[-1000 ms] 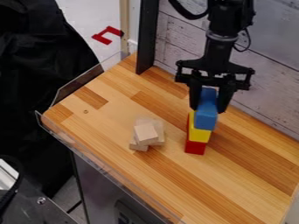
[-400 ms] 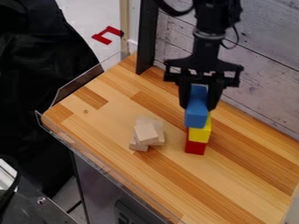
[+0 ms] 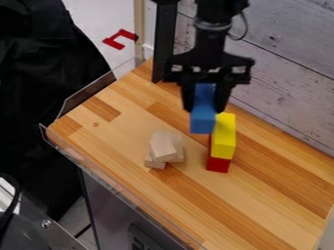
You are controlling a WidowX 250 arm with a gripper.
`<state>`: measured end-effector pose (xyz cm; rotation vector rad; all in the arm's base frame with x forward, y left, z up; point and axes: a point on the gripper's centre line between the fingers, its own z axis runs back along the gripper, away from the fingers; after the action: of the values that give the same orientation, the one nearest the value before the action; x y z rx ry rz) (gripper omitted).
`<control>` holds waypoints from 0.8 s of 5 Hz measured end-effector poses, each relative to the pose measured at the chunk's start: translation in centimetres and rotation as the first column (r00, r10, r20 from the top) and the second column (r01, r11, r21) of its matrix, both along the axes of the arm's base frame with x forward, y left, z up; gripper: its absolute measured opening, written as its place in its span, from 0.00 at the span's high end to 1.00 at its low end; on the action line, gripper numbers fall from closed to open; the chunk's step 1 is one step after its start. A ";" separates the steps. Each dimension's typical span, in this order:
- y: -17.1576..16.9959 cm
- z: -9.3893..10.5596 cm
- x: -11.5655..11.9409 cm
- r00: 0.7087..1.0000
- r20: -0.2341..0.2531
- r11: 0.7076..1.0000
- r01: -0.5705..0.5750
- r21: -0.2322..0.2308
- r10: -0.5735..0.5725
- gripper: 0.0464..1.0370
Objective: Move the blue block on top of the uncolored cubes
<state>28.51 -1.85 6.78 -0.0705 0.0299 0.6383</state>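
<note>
The claw (image 3: 205, 106) has swung leftward across the view and carries the blue block (image 3: 203, 120) with it, its two fingers closed on the block's sides. A second ago the block hung in front of the yellow block (image 3: 223, 135); now it is out to the left of it, and the yellow block's top shows. The yellow block still stands on the red block (image 3: 219, 164), seemingly undisturbed by the departure.

The uncolored cubes (image 3: 166, 148) have not moved: a small, uneven pile on the desk (image 3: 267, 195), the upper one set askew on those below. The blue block is held upright in the air, above and to the right of them in the view, so the carry looks well under way but the placing is not done. What it calls for next is more travel toward the pile, then a slow, centred descent; an off-centre touch could topple the cubes.
</note>
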 end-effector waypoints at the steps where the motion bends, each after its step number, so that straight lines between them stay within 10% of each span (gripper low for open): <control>1: 0.9 -1.1 -1.0 0.998 -0.032 0.998 -0.054 -0.028 0.053 0.52; 4: 3.0 -3.1 -1.8 0.990 -0.085 0.991 -0.118 -0.064 0.112 0.52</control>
<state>26.75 1.18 3.68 -0.1137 0.1275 0.7557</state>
